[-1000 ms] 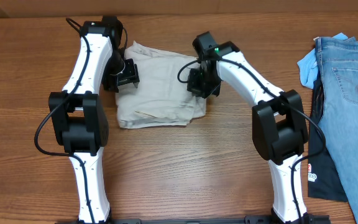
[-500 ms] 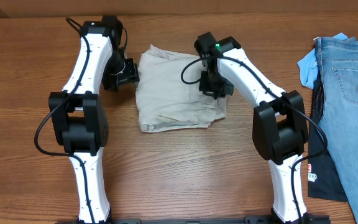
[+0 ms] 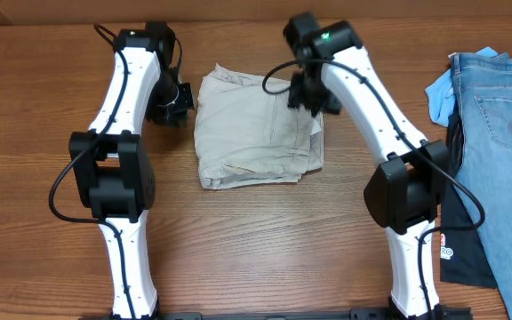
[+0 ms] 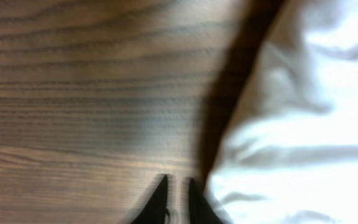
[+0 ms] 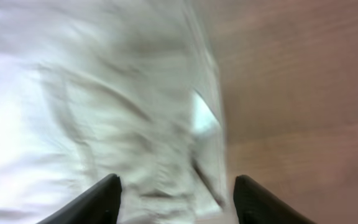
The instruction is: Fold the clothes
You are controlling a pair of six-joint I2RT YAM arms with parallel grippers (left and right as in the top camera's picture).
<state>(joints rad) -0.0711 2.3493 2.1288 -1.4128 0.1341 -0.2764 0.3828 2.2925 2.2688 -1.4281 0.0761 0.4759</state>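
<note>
The clothes [image 3: 254, 129] are a pale beige garment lying folded into a rough rectangle in the middle of the table. In the left wrist view its bright edge [image 4: 303, 124] lies just right of my left gripper [image 4: 178, 193], whose jaws are shut with nothing between them over bare wood. From overhead the left gripper [image 3: 183, 96] sits just off the garment's upper left edge. My right gripper [image 3: 315, 94] hovers over the garment's upper right corner. Its jaws stand open, and the wrinkled cloth [image 5: 104, 106] and its right edge show between the fingers [image 5: 98, 199] without being pinched.
Blue denim jeans [image 3: 505, 133] lie along the right edge of the table, with a small light-blue cloth [image 3: 439, 93] and a dark garment [image 3: 456, 240] beside them. The table's far edge runs close behind both grippers.
The garment slid to the right with the right gripper, which then opened, let go and rose toward the far edge. The left gripper came off the cloth's left edge and shut.
</note>
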